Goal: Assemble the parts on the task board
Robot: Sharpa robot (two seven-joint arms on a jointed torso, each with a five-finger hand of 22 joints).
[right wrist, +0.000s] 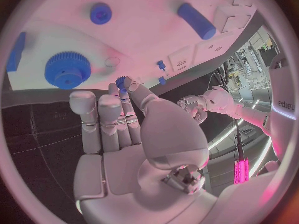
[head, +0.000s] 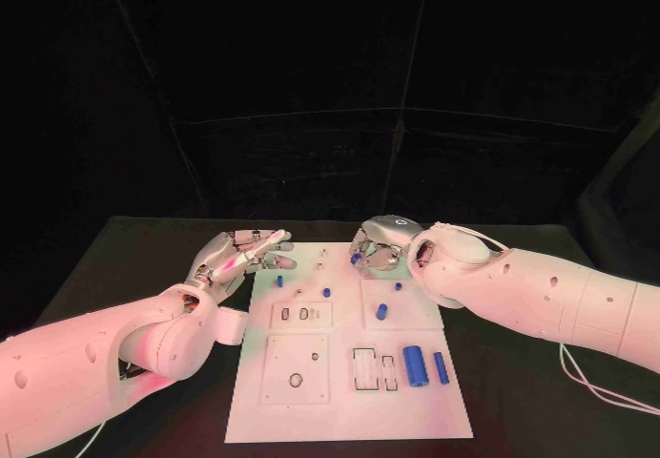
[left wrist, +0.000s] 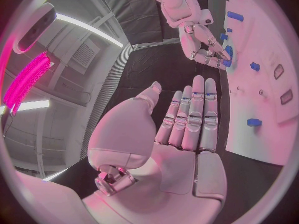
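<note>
Right robot hand point(head: 388, 244): over the board's far edge, about 12 o'clock of the board; thumb and a finger pinch a small blue gear point(right wrist: 122, 81), other fingers curled beside it.
Left robot hand point(head: 242, 254): off the board's far-left corner, about 10 o'clock; fingers straight and apart, holding nothing.
Board point(head: 344, 401): white plate at centre of the black tabletop point(head: 137, 258).
Loose parts: two long cylinders point(head: 414, 363) lie at 4 o'clock on the board, a shorter one point(head: 381, 311) near the middle, small pegs point(head: 327, 290) toward the far-left part.
Seated parts: the right wrist view has a large gear point(right wrist: 67, 70) standing on the board, with a round knob point(right wrist: 100, 13) well apart from it.
Step in hand (judgement): carrying the small gear to its post, likely one of the bare metal posts at the board's far-left part.
How to do it well: keep the gear flat to the board, centre its bore over the post, lower straight.
Fitting: a slight twist on the way down should let the bore slip on; do not force.
Risk: the pinch is light; a tilt could jam or drop the gear.
Left robot hand's job: stay off the board, clear of the pegs.
</note>
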